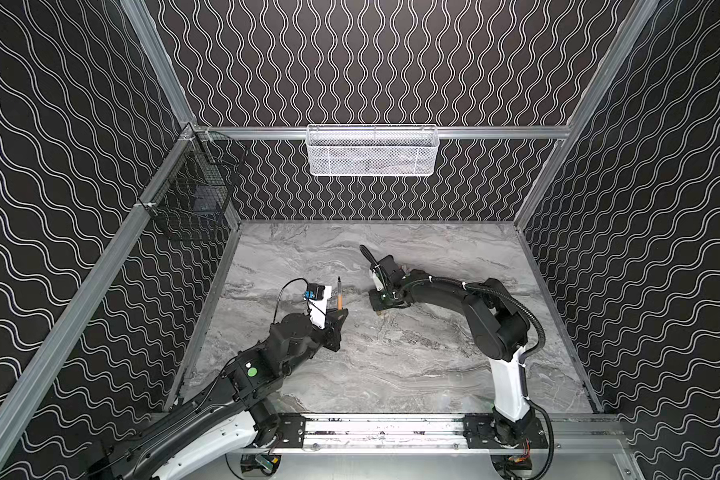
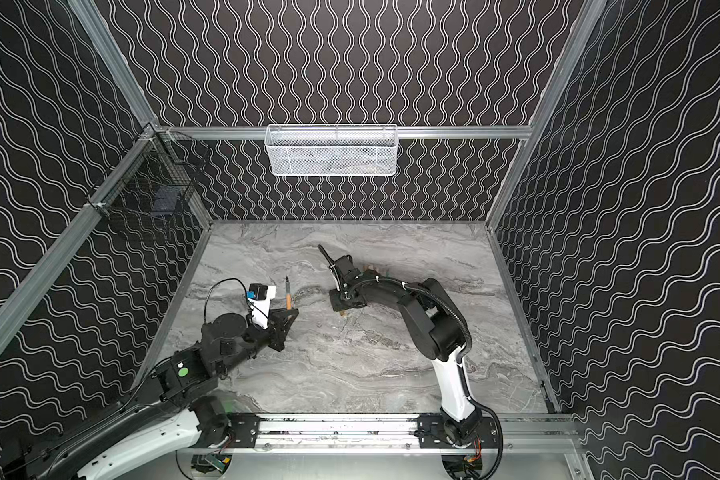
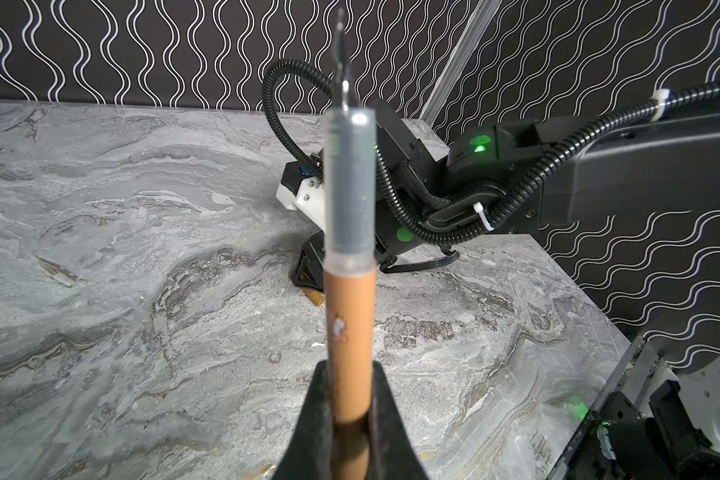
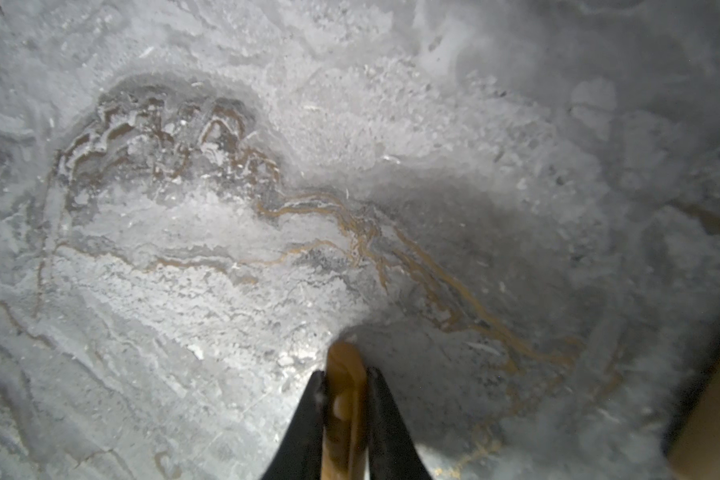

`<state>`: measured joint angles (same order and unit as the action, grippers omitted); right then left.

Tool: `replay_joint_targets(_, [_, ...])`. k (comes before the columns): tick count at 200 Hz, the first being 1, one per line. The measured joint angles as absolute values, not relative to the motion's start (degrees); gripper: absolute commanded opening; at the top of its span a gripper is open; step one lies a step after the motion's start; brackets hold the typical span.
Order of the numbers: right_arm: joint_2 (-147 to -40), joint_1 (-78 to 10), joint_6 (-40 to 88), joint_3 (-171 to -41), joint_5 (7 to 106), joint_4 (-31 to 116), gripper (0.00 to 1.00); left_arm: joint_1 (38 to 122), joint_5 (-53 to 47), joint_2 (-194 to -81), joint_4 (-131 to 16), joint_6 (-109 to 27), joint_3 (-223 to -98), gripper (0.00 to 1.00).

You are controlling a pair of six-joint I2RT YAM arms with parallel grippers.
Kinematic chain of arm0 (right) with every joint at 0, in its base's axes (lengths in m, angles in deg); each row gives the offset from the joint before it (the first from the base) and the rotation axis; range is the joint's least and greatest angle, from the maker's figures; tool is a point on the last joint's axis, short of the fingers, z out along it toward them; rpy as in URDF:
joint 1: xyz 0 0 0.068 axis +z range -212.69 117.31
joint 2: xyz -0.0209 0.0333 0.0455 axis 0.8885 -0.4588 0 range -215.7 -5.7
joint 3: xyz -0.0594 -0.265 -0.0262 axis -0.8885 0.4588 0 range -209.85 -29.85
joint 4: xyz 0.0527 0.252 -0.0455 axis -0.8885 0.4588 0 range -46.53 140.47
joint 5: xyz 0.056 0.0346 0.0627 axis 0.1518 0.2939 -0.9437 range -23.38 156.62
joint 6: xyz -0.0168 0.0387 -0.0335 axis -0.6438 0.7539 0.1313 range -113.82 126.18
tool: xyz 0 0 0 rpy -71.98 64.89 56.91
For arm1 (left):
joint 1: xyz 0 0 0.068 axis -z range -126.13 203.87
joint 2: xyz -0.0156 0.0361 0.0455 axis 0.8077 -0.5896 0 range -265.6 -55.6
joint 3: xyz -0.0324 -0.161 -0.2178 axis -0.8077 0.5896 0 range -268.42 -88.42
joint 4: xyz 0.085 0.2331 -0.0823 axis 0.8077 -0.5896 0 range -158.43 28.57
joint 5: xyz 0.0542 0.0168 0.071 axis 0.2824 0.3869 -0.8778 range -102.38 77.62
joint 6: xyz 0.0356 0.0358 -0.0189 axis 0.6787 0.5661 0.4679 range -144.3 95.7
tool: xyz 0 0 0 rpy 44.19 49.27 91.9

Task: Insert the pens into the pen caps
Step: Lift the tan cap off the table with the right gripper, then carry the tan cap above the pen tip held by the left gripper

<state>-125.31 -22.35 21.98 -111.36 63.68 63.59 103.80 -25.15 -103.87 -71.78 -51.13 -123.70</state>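
Tan-orange pen (image 3: 350,311) stands tip-up, pinched tight in my left gripper (image 3: 351,370); my right gripper (image 4: 346,374) is closed on what looks like a tan-orange cap (image 4: 344,357).

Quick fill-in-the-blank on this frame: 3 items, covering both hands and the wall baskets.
1. The left hand is shut on a pen whose barrel is ____.
2. The right hand is shut on a short tan-orange ____.
3. The basket on the back wall is ____; the side-wall basket is black.
Missing words: tan-orange; cap; white.
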Motion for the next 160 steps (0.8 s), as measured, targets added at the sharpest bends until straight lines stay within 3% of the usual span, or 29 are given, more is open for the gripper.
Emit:
replay_joint_targets(73, [-116.02, -22.33, 22.35, -106.45, 61.63, 61.05, 0.15, 103.8, -25.17, -106.04, -70.91, -51.11, -123.59, 0.0])
replay_joint_targets(160, [-79.04, -22.5, 24.88, -81.66, 61.24, 35.61, 0.13, 104.04, -13.81, -113.05, -52.35, -47.66, -117.56, 0.0])
